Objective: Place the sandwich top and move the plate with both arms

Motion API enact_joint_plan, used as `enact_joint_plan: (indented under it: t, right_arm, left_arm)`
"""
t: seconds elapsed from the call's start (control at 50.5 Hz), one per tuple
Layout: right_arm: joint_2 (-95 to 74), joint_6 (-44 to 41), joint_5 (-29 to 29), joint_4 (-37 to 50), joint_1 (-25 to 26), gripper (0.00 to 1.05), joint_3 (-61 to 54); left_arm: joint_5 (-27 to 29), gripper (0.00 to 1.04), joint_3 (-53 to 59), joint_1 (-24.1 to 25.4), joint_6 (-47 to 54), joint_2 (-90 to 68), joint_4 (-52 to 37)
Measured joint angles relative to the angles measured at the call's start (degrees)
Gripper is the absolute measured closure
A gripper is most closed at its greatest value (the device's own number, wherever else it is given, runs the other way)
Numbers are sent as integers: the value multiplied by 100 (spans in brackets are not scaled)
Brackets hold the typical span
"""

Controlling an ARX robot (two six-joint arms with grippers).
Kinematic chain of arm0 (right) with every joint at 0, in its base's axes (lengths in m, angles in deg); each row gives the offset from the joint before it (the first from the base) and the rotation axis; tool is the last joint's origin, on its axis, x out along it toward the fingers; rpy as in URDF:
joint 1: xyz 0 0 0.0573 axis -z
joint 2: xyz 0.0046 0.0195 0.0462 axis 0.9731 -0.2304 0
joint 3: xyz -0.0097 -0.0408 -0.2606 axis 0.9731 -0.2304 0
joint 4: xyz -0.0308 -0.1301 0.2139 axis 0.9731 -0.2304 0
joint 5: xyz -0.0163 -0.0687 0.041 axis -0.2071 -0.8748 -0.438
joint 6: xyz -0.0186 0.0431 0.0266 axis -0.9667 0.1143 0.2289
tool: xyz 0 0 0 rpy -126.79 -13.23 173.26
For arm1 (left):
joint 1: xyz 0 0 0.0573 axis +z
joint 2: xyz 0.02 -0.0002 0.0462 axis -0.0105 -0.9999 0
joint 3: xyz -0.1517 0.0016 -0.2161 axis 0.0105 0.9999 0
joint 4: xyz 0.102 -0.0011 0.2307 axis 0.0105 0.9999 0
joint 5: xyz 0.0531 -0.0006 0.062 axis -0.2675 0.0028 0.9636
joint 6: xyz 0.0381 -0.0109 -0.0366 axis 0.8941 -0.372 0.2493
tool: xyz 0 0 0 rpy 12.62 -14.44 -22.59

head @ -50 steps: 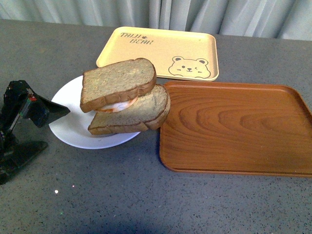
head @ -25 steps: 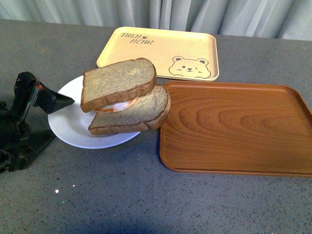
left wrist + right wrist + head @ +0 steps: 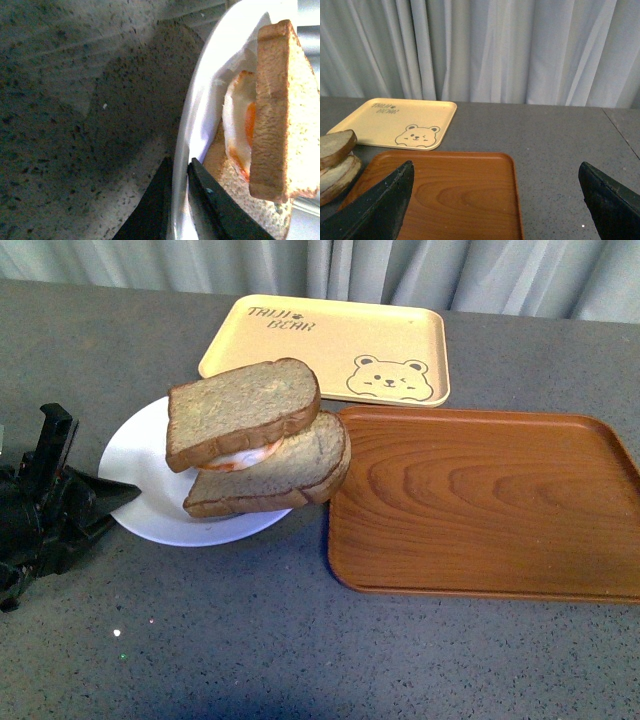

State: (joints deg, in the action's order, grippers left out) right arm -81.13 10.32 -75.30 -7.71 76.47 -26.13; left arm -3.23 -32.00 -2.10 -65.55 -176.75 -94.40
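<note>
Black left fingers (image 3: 212, 207) pinch the smooth white plate (image 3: 194, 122); right fingers (image 3: 377, 207) splay wide.

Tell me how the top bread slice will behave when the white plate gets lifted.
The sandwich top sits tilted and offset on the fried egg, so it may slide off if the plate tips. It looks thick and stiff, so probably won't flop. The lower slice overhangs the plate's rim toward the wooden tray, so a jolt could shift the stack.
</note>
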Motion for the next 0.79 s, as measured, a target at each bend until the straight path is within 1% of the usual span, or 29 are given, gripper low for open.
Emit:
enact_joint_plan:
  t: [0.059, 0.337, 0.495, 0.792]
  right_arm:
    - [0, 0, 0, 0, 0, 9, 0]
    - [0, 0, 0, 0, 0, 9, 0]
    - [0, 0, 0, 0, 0, 9, 0]
    - [0, 0, 0, 0, 0, 9, 0]
  left_arm:
    - [-133, 103, 44, 31, -103, 17, -59]
    - [-400, 103, 385, 190, -328, 463, -190]
    - [-452, 103, 511, 275, -487, 807, -199]
    - [-450, 103, 549, 219, -918, 1379, -192]
